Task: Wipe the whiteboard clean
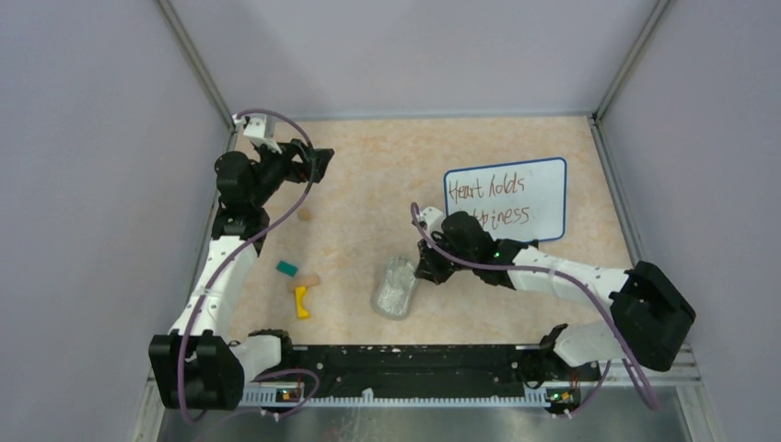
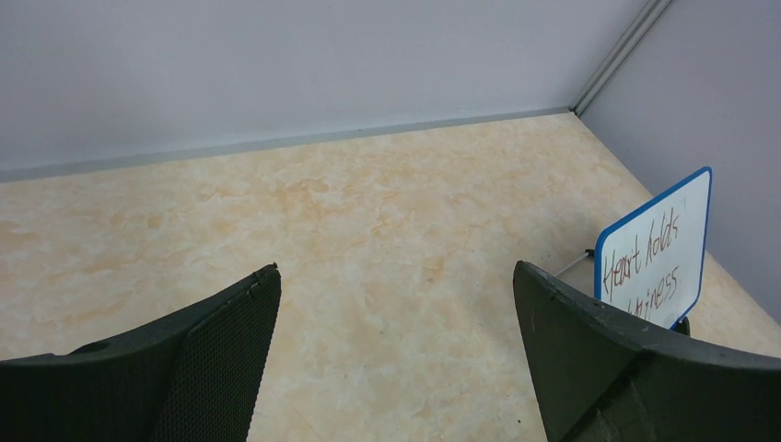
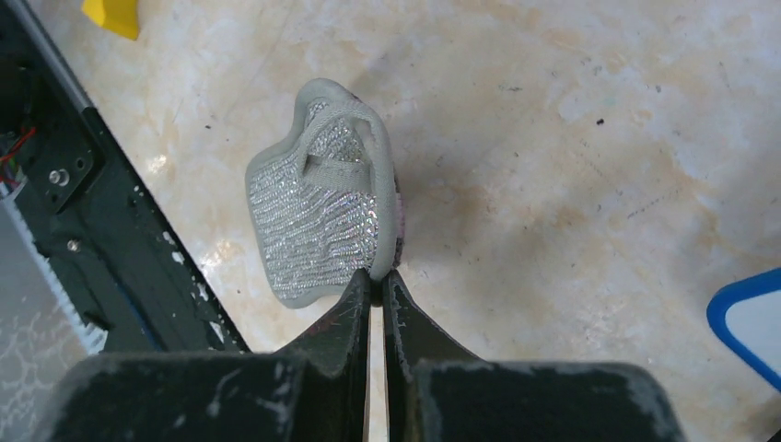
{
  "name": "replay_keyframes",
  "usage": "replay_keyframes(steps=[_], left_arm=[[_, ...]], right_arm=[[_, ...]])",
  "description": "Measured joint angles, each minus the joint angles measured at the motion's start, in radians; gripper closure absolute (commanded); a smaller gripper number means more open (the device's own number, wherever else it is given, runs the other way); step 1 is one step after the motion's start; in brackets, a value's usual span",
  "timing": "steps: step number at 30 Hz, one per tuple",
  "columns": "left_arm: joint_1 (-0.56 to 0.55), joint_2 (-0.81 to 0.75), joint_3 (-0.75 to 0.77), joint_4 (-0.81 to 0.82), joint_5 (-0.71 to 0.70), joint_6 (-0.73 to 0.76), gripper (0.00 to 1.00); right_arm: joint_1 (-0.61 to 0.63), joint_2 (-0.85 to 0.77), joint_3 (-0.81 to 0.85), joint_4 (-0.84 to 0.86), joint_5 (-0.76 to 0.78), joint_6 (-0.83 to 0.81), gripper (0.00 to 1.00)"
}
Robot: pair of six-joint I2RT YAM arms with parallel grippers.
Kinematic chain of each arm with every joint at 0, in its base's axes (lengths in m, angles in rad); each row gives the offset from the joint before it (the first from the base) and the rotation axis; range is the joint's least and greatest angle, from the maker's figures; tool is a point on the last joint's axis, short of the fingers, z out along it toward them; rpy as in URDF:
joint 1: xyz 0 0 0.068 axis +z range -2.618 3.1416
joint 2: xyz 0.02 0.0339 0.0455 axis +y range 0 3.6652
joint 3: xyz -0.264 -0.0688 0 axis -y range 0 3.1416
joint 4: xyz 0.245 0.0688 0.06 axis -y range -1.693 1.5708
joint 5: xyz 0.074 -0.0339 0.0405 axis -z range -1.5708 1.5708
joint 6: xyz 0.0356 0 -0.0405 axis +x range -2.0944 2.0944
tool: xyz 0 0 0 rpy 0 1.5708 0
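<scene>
The right gripper [image 3: 378, 276] pinches only the thin rim of the grey eraser pad [image 3: 318, 216]; wiping pressure may pull it free. The written whiteboard [image 1: 507, 198] stands propped on a stand at the right and could slide, with the left gripper [image 2: 396, 272] released and well apart from it.

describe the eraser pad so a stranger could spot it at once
On the tan table, look near the middle of the black base rail. The grey eraser pad lies just beyond it, pinched by the right tool. Unlike the small teal block and yellow piece to its left, it is a glittery silver oval.
</scene>
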Motion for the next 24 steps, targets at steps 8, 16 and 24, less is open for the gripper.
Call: replay_keyframes(steps=[8, 16, 24], left_arm=[[-0.002, 0.0, 0.0, 0.001, 0.005, -0.001, 0.01], [-0.003, 0.0, 0.0, 0.007, 0.018, -0.014, 0.01], [-0.003, 0.014, 0.0, 0.014, 0.025, -0.031, 0.01]], right_arm=[[-0.037, 0.167, 0.228, -0.223, -0.114, -0.165, 0.64], [-0.023, 0.165, 0.295, -0.324, 0.145, -0.175, 0.47], [0.138, 0.163, 0.359, -0.377, 0.404, 0.141, 0.44]])
